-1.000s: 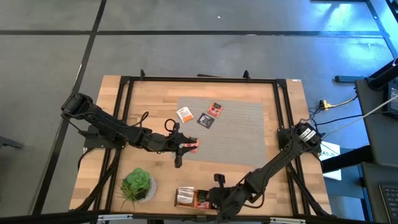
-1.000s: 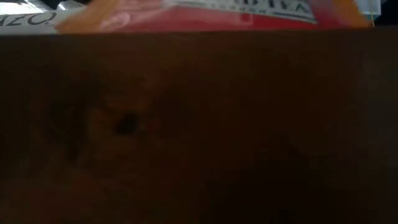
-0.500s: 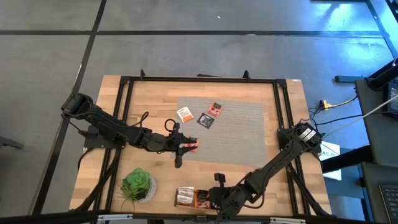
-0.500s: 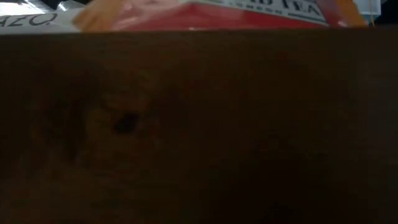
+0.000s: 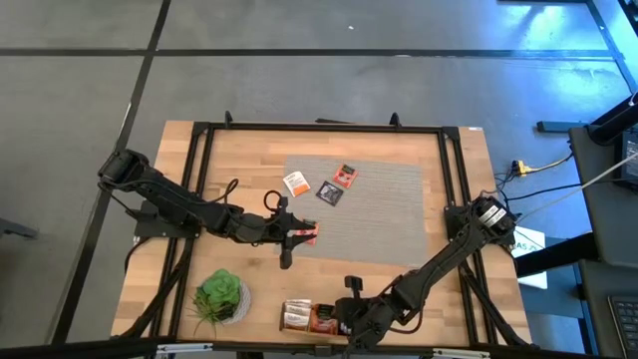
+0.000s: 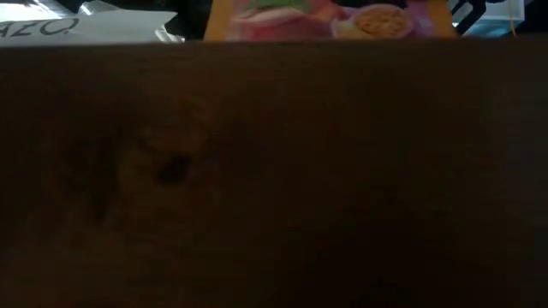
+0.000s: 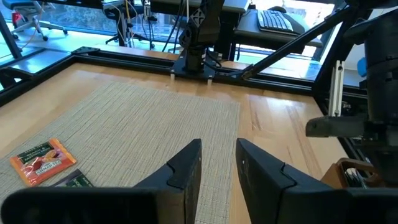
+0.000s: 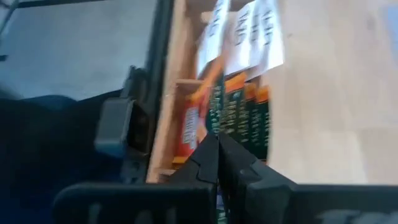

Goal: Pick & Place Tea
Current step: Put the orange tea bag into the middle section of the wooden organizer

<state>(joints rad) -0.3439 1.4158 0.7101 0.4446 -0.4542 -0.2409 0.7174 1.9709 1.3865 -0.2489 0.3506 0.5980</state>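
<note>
My left gripper [image 5: 297, 235] [image 7: 217, 163] hovers open at the grey mat's near-left corner; mat shows between its fingers, and an orange-red sachet [image 5: 308, 234] lies at its fingertips. Three more sachets lie on the mat: white-and-orange [image 5: 295, 183], black [image 5: 330, 192] and orange [image 5: 345, 177]. My right gripper [image 5: 344, 317] [image 8: 216, 146] is shut, its tips down among sachets standing on edge in a wooden box [image 5: 307, 317] at the near edge. In the low view an orange sachet with a fruit picture [image 6: 330, 19] shows above the box wall. My right gripper reaches slanting down into the box, with its fingertips [image 8: 210, 149] among the orange and dark green sachets [image 8: 239, 115] standing there. The fingers themselves hide the place of contact, so I cannot tell which sachet or which edge they pinch.
A green potted plant [image 5: 219, 296] stands at the near-left, beside the box. A black frame rail [image 5: 319, 128] runs around the table. The mat's right half [image 5: 389, 209] lies bare. In the left wrist view the right arm's base [image 7: 199, 37] stands at the far end.
Both arms stay almost still in the high view. In the low view the sachet above the box wall has turned: a wide red-orange face with lettering showed a second ago, and now a narrower orange face with a fruit picture shows.
</note>
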